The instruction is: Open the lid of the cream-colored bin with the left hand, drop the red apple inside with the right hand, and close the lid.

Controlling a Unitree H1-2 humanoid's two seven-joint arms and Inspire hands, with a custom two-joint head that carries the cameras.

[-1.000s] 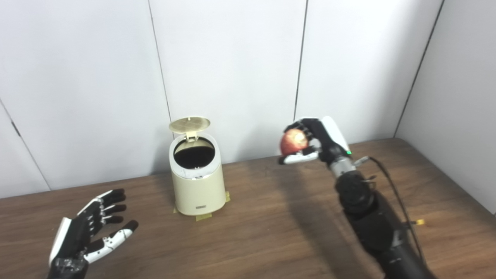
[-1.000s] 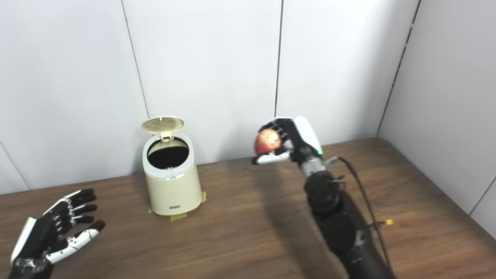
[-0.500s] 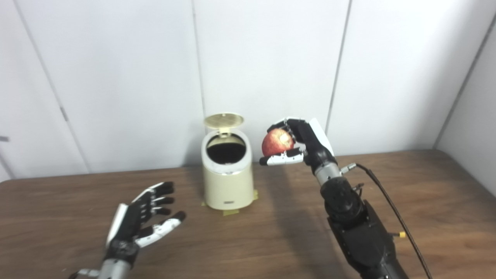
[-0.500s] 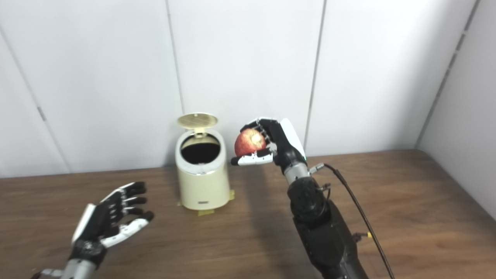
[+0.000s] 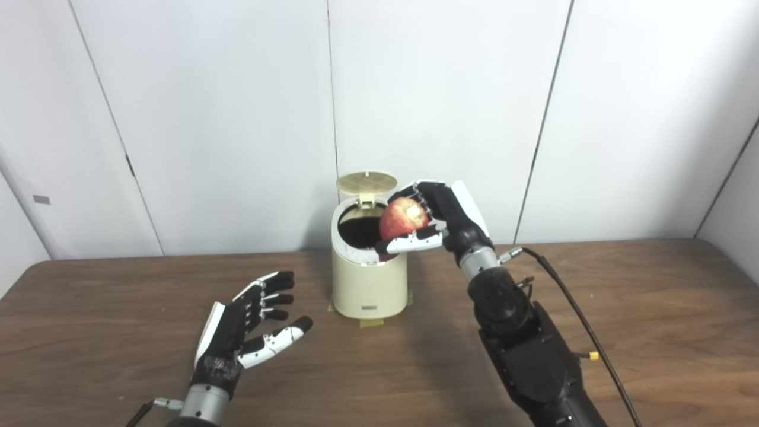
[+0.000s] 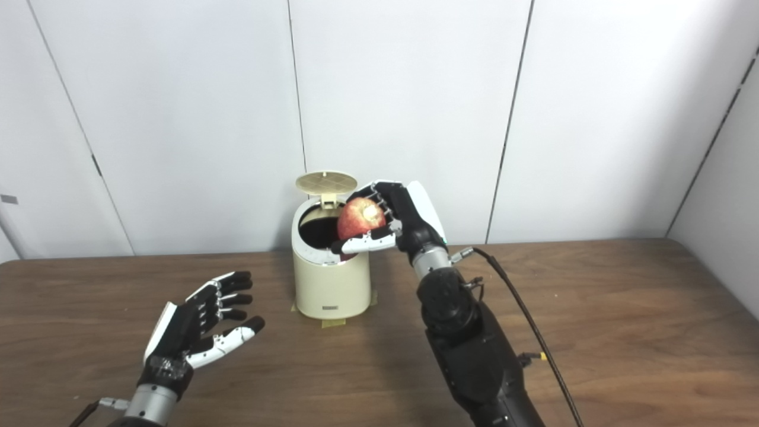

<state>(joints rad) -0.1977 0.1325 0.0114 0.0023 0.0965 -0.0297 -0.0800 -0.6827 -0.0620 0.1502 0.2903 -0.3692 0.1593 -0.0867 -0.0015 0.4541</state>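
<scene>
The cream-colored bin [image 5: 369,283] stands at the back of the wooden table with its round lid [image 5: 366,182] tipped up and its dark inside showing. My right hand [image 5: 442,216] is shut on the red apple [image 5: 403,217] and holds it over the right part of the bin's opening, just above the rim. My left hand [image 5: 249,323] is open and empty, palm facing right, above the table to the front left of the bin. The same scene shows in the right eye view, with the apple [image 6: 361,217] over the bin [image 6: 329,284].
Yellow tape tabs [image 5: 370,323] mark the bin's base on the table [image 5: 652,308]. A black cable [image 5: 569,302] runs from my right wrist down along the arm. White wall panels stand right behind the bin.
The camera has turned, shifting the whole picture right. My right hand has carried the apple left, from beside the bin to over its opening. My left hand stays open.
</scene>
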